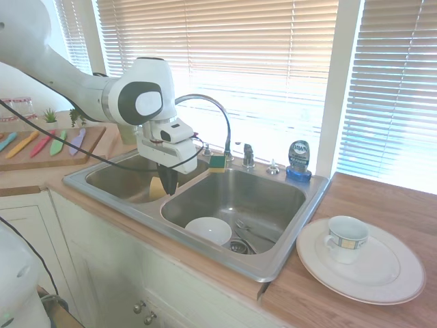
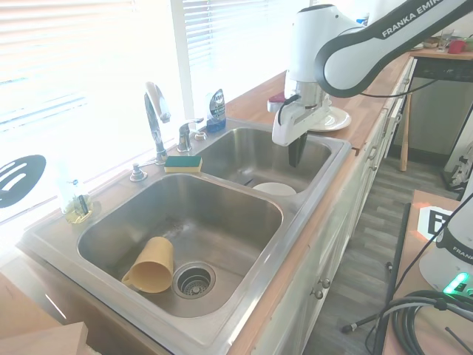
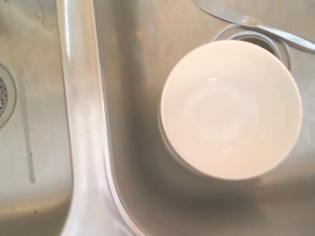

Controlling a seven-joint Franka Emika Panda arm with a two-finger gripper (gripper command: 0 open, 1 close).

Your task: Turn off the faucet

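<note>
While the arm hangs over the sink, the scene reads as follows:
Gripper: gripper (image 1: 168,184) (image 2: 295,154) points straight down above the sink's front part, near the divider (image 3: 83,123) between the two basins; fingers drawn close together into one dark tip, nothing between them
Faucet spout: faucet (image 1: 213,109) (image 2: 154,111) rises from the sink's back ledge by the window, a tall chrome gooseneck arching toward the basins
Faucet handle: lever handle (image 1: 248,156) (image 2: 185,136) stands on the same back ledge, just beside the spout base, separate from it
Faucet against gripper: both parts lie behind the gripper, toward the window, well apart from it; no contact
Sink: double stainless sink (image 1: 287,256) (image 2: 318,214) set in a wooden counter
Bowl: white bowl (image 1: 208,230) (image 2: 274,188) (image 3: 230,109) lies in the basin beside its drain, below and near the gripper; fills much of the wrist view
Sponge: green and yellow sponge (image 1: 218,162) (image 2: 182,163) on the back ledge by the spout base
Soap: blue dish-soap bottle (image 1: 298,161) (image 2: 216,110) at the ledge's far end
Cup: yellow cup (image 2: 150,264) lies on its side in the other basin
</note>
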